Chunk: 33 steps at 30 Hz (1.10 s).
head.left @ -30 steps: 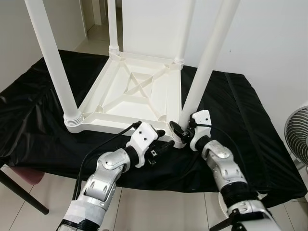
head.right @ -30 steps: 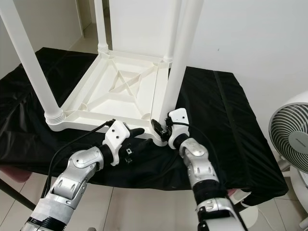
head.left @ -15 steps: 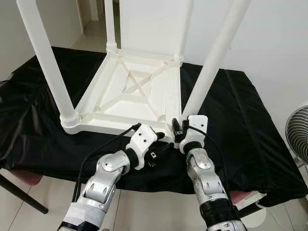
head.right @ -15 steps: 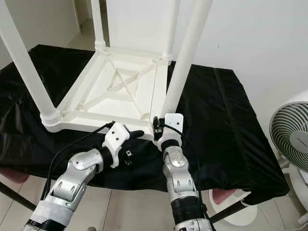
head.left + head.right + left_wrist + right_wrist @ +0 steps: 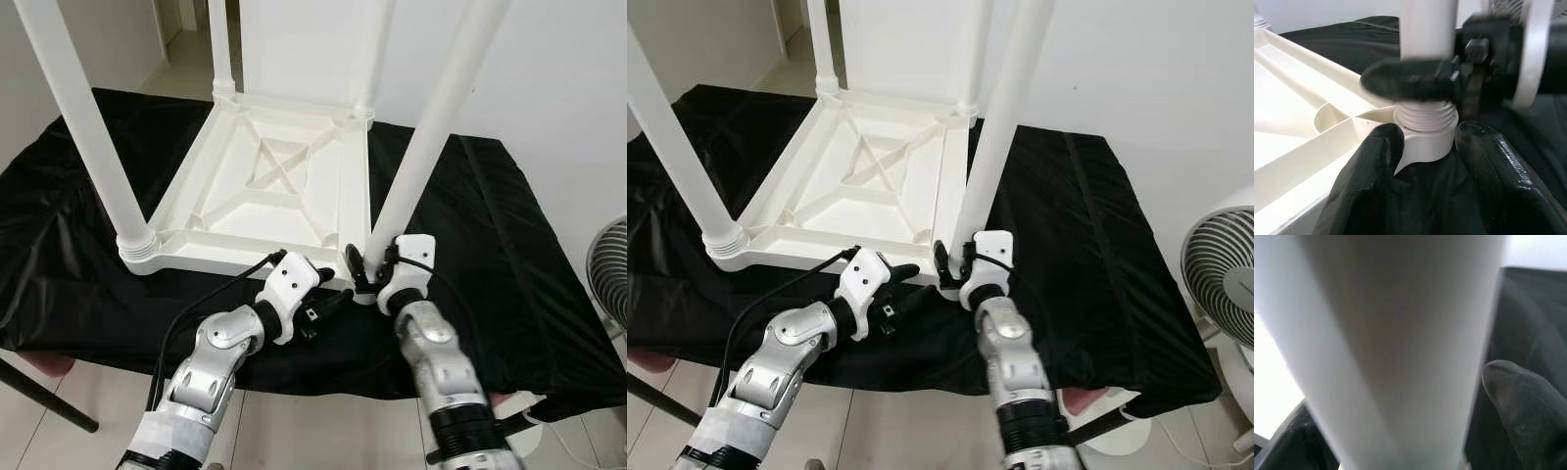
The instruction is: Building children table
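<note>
Nearest the robot, the left hand (image 5: 328, 302) is set low against the near right corner of the upturned white children's table (image 5: 265, 191). In the left wrist view its two black fingers (image 5: 1369, 181) are seen spread to a moderate gap on either side of the rounded corner socket (image 5: 1426, 142), not clamped on it. Just beside it, the right hand (image 5: 361, 272) is wrapped around the base of the near right leg (image 5: 431, 127), with one finger on each side of the tube; contact looks likely, though it cannot be told for certain.

The step in hand is judged to be screwing this leg into its socket. The threaded collar (image 5: 1425, 117) is seen partly exposed, so more turns are probably needed. The corner should be braced by the left hand while the leg is turned, kept upright so the thread is not crossed.

Farther back, the table lies on a tabletop draped in black cloth (image 5: 490, 225), with three other legs already standing.
</note>
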Motion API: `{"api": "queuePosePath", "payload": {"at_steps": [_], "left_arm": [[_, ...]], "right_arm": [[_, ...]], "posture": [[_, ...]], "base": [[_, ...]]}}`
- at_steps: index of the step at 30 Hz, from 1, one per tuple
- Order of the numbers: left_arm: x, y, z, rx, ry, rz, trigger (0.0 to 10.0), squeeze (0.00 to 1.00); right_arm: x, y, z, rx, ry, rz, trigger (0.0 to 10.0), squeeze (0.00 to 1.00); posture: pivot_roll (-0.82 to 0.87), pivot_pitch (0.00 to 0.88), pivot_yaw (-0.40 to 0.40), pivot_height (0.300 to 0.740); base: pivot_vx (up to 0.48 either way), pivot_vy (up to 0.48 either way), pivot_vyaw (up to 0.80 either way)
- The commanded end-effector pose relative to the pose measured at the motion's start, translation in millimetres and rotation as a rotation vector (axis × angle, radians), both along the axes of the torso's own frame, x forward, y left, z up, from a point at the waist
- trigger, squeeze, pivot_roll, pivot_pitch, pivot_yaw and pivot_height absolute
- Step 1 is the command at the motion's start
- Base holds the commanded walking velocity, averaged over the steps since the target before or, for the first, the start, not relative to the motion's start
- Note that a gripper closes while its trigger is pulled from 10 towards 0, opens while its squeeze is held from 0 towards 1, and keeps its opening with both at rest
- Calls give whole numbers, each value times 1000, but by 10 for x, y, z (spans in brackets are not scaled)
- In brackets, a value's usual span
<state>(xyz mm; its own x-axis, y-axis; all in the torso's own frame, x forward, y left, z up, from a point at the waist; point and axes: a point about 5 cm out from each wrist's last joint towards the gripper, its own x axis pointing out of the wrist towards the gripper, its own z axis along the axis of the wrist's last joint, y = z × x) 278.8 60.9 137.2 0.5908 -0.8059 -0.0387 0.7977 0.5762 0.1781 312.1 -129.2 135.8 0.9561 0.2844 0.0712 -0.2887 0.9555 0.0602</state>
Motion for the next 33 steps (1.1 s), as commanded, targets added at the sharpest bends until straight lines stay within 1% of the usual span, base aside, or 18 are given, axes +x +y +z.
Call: {"api": "queuePosePath", "payload": {"at_steps": [1,2,3,4,6,8,11,12,14,16,18,21,22,23,24,29,33], "left_arm": [[3,-7,23,-10,-11,47,10000,0],[12,-8,25,-9,-13,46,10000,0],[12,-8,25,-9,-13,46,10000,0],[24,-11,32,-9,-15,44,10000,0],[41,-16,43,-8,-20,41,10000,0],[48,-19,46,-6,-22,38,10000,0],[50,-19,46,-6,-23,38,10000,0],[56,-23,50,-5,-26,31,10000,0],[57,-24,52,-4,-27,29,10000,0],[57,-24,52,-4,-27,29,10000,0],[64,-19,60,-4,-30,32,10000,0],[68,-12,67,-4,-31,35,10000,0],[65,-3,69,-3,-33,39,10000,0],[65,-3,69,-3,-33,39,10000,0],[60,7,73,-4,-33,44,10000,0],[46,26,71,-2,-31,50,10000,0],[34,35,68,0,-29,49,10000,0]], "right_arm": [[-13,29,-10,9,12,32,10000,1000],[-23,-12,0,-54,-14,104,10000,0],[-23,-12,0,-54,-14,104,10000,0],[-14,-83,3,-114,-27,164,10000,0],[-8,-187,4,-194,-31,269,10000,0],[7,-236,-2,-231,-28,323,10000,0],[11,-251,-2,-240,-26,340,10000,0],[57,-297,4,-264,-31,387,10000,0],[74,-313,5,-273,-32,400,10000,0],[74,-313,5,-273,-32,400,10000,0],[131,-313,-4,-275,-21,436,10000,0],[166,-301,-12,-270,-13,452,10000,0],[207,-277,-42,-270,0,470,2706,0],[207,-277,-42,-270,0,470,2706,0],[229,-255,-72,-264,14,487,0,0],[236,-242,-129,-259,33,515,0,0],[227,-276,-161,-254,38,525,0,0]], "posture": [[108,22,-66,740],[105,12,-66,740],[105,12,-66,740],[102,5,-64,740],[102,5,-64,740],[99,0,-59,740],[99,0,-59,740],[98,0,-57,740],[98,0,-57,740],[98,0,-57,740],[111,0,-57,740],[117,0,-57,740],[127,0,-59,740],[127,0,-59,740],[133,0,-60,740],[138,0,-55,740],[134,6,-53,740]], "base": [[0,0,0],[0,0,0],[0,0,0],[0,0,0],[0,0,0],[0,0,0],[0,0,0],[0,0,0],[0,0,0],[0,0,0],[0,0,0],[0,0,0],[0,0,0],[0,0,0],[0,0,0],[0,0,0],[0,0,0]]}}
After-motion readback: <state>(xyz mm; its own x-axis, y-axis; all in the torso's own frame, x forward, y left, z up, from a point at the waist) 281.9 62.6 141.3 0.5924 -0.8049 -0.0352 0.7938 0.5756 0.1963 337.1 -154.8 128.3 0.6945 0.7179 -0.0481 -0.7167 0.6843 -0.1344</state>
